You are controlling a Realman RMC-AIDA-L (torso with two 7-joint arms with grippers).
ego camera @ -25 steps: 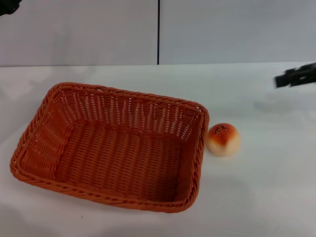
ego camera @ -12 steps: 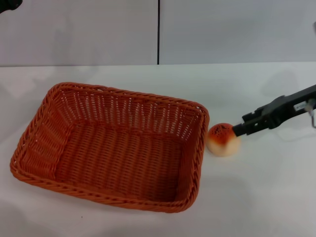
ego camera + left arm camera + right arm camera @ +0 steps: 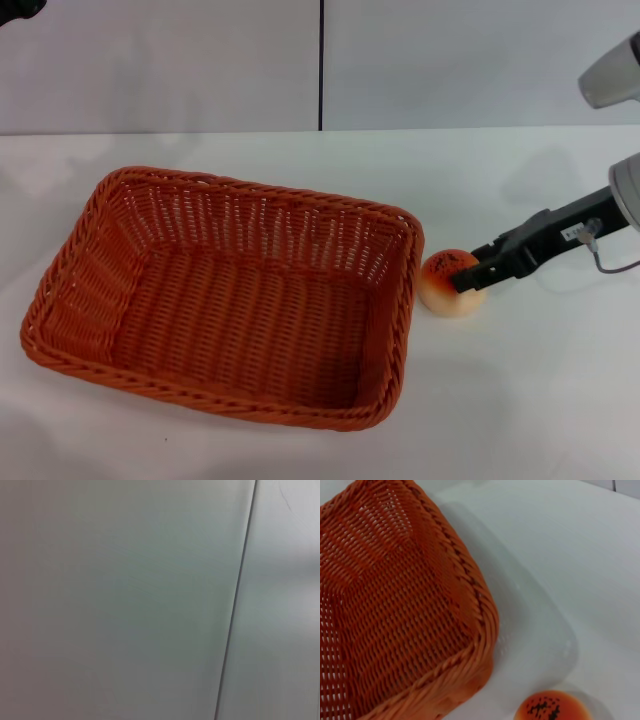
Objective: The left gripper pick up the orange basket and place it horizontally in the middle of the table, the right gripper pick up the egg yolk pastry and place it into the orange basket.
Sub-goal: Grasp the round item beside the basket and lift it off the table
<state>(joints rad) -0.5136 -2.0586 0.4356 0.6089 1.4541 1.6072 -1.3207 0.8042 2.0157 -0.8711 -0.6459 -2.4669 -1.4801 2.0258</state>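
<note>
The orange basket (image 3: 220, 295) lies empty and lengthwise across the white table (image 3: 520, 400), left of centre in the head view. Just off its right end sits the egg yolk pastry (image 3: 443, 291), round with a seeded orange top. My right gripper (image 3: 468, 279) reaches in from the right, and its black tip lies over the pastry's right side. The right wrist view looks down on a corner of the basket (image 3: 395, 605), with the pastry (image 3: 552, 707) near it. Only a dark bit of my left gripper (image 3: 14, 10) shows, high at the far left.
A grey wall with a dark vertical seam (image 3: 321, 65) stands behind the table. The left wrist view holds only that wall and the seam (image 3: 235, 610). Bare tabletop lies to the right of and in front of the pastry.
My right gripper has come down and leftward from the far right edge until its tip reached the pastry. Basket, pastry and left arm have stayed put.
</note>
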